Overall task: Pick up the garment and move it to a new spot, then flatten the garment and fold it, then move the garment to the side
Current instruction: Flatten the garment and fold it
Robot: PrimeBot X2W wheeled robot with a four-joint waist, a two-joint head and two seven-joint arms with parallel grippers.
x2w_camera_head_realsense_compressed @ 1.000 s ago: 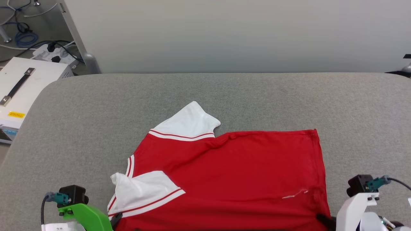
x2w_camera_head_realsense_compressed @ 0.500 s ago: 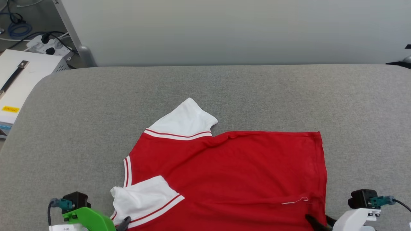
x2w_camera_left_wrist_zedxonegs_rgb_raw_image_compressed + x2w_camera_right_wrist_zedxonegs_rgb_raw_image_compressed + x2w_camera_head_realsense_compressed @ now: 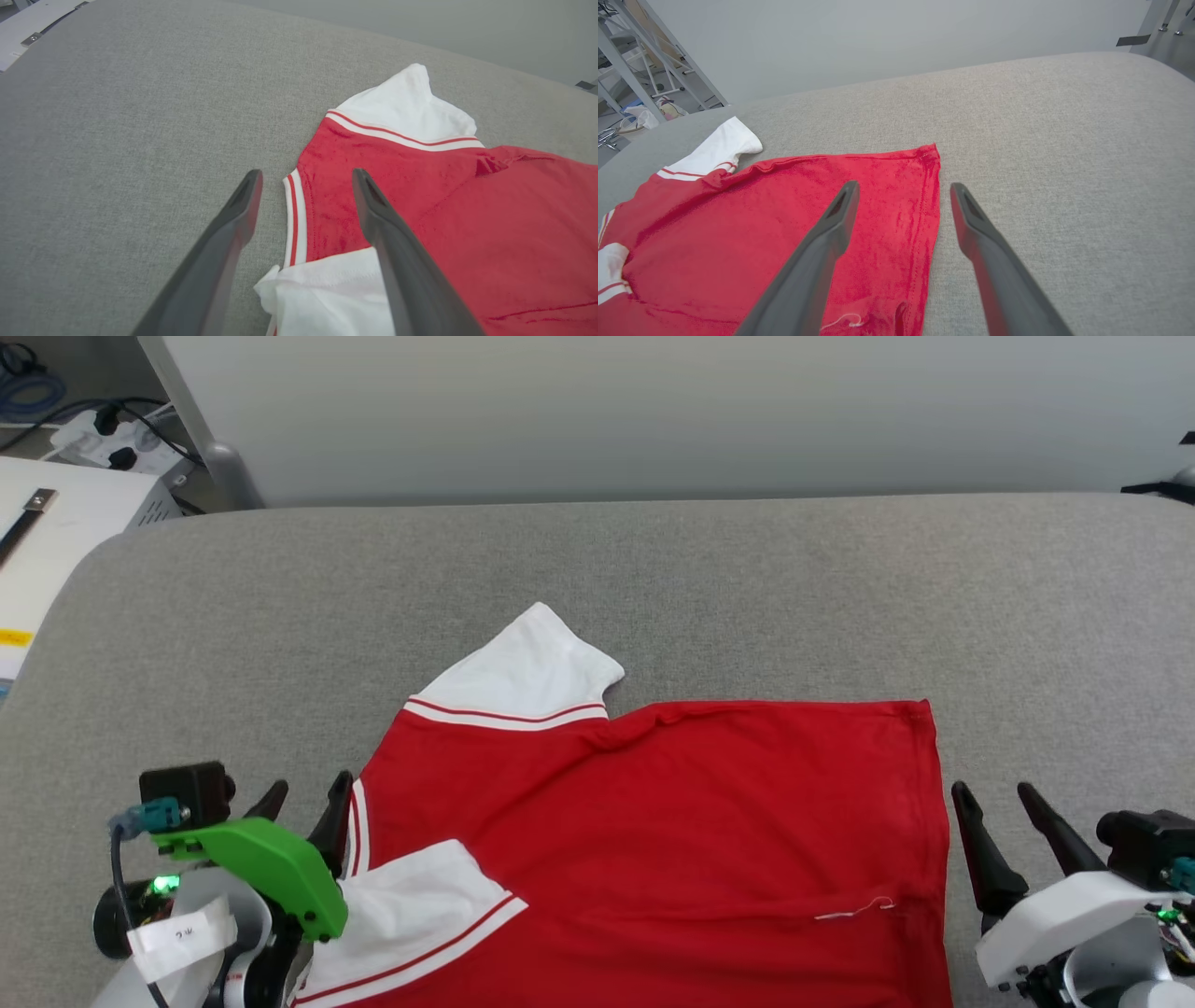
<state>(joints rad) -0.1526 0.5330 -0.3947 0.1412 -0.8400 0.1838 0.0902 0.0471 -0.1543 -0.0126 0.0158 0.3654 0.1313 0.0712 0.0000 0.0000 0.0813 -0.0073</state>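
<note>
The red jersey (image 3: pixel 672 831) had just been released toward six o'clock on the grey cushion (image 3: pixel 653 579); left gripper (image 3: pixel 308 793) at eight and right gripper (image 3: pixel 992 798) at four o'clock were spread wide, empty. Folding was judged next.

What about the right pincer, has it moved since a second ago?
Yes. The right pincer, then at the garment's near right corner, has opened and shifted right and forward, now beside the hem.

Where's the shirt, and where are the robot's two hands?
shirt (image 3: pixel 672 831), head view, middle of the red body.
left hand (image 3: pixel 312 782), head view, midway between its fingertips.
right hand (image 3: pixel 991 790), head view, midway between its fingertips.
</note>
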